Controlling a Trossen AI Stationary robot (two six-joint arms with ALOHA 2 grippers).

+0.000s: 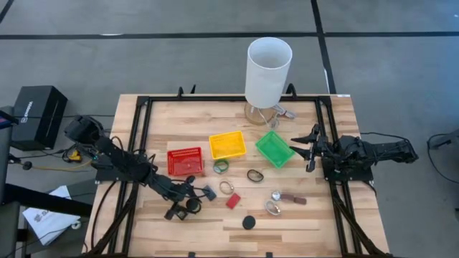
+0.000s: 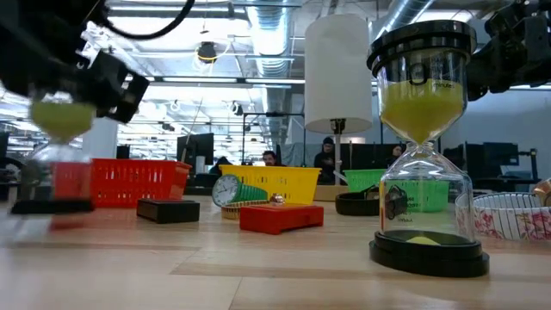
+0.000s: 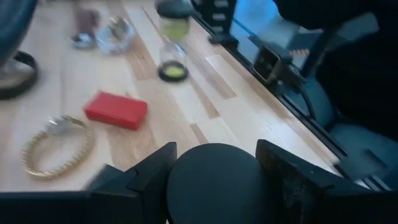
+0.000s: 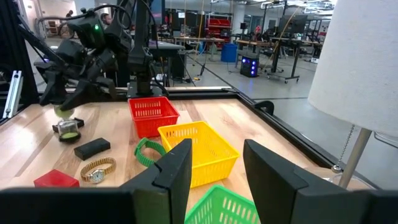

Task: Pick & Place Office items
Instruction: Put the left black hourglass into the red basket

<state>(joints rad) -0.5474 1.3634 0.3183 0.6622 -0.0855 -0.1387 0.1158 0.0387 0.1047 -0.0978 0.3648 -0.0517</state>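
A small hourglass (image 1: pixel 192 205) with yellow-green sand sits between the fingers of the left gripper (image 1: pixel 185 203), its black top cap filling the gap in the left wrist view; the jaws are closed on it at the table's (image 1: pixel 301 222) front left, just below the red basket (image 1: pixel 186 161). Beside it lie a dark rectangle (image 1: pixel 209 192), a gold watch (image 1: pixel 226 188) and a red block (image 1: pixel 233 201). The right gripper (image 1: pixel 307 147) waits spread open and empty beside the green basket (image 1: pixel 275 148).
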